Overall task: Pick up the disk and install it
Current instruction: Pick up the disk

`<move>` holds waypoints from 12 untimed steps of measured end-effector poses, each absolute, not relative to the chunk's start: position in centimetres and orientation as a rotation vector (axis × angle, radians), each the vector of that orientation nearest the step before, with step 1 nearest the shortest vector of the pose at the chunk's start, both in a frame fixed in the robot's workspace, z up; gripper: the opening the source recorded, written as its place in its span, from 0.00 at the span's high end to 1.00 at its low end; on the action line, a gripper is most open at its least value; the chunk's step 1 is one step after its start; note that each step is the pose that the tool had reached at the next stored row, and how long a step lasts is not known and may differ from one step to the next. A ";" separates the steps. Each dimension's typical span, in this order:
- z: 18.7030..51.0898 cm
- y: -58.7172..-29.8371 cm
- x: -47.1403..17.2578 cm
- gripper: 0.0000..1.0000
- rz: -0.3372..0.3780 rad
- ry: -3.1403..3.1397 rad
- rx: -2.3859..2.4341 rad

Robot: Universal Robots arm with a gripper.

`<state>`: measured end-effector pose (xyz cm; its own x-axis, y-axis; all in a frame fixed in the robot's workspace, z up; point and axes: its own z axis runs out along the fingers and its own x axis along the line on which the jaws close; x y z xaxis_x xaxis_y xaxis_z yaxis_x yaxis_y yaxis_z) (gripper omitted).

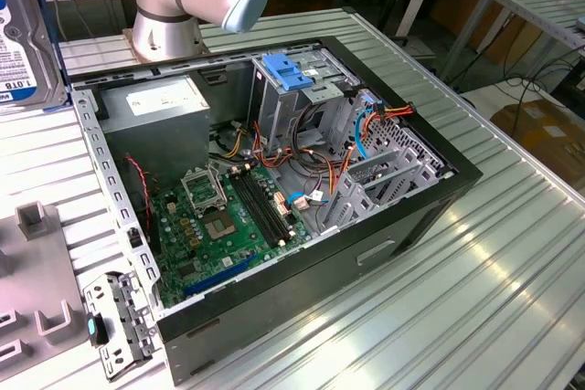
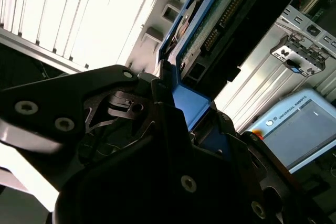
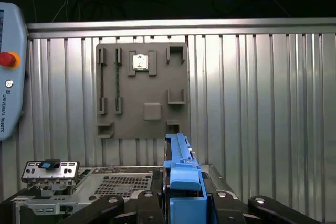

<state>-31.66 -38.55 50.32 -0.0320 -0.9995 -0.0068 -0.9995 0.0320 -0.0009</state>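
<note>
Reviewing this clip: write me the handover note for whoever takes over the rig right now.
Gripper: shut on the disk, clamping its blue side rail, seen in both wrist views.
Disk: in the gripper at the exterior view's left edge, outside the open computer case.
Done: the disk is picked up.
Left: installation; the disk is not yet in the case, where the light-blue bracket sits atop the drive bay.

A: What's the count?
B: One disk [image 1: 23,34], one open computer case [image 1: 366,258].
A: Inside it?
B: One power-supply box [image 1: 155,107], one blue bracket [image 1: 285,72], one motherboard [image 1: 219,226].
A: Elsewhere?
B: One grey holder plate [image 3: 136,90], one teach pendant [image 3: 10,77].
</note>
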 end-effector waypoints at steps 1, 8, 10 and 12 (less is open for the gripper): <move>50.3 -38.6 -31.5 0.63 0.006 2.253 -2.182; 50.3 -38.6 -30.8 0.63 0.006 2.253 -2.182; 50.3 -38.6 -30.4 0.63 0.006 2.253 -2.182; 50.3 -38.6 -30.1 0.63 0.006 2.253 -2.182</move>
<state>-30.06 -38.64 50.32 -0.0321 -0.9995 -0.0067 -0.9995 0.0321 -0.0008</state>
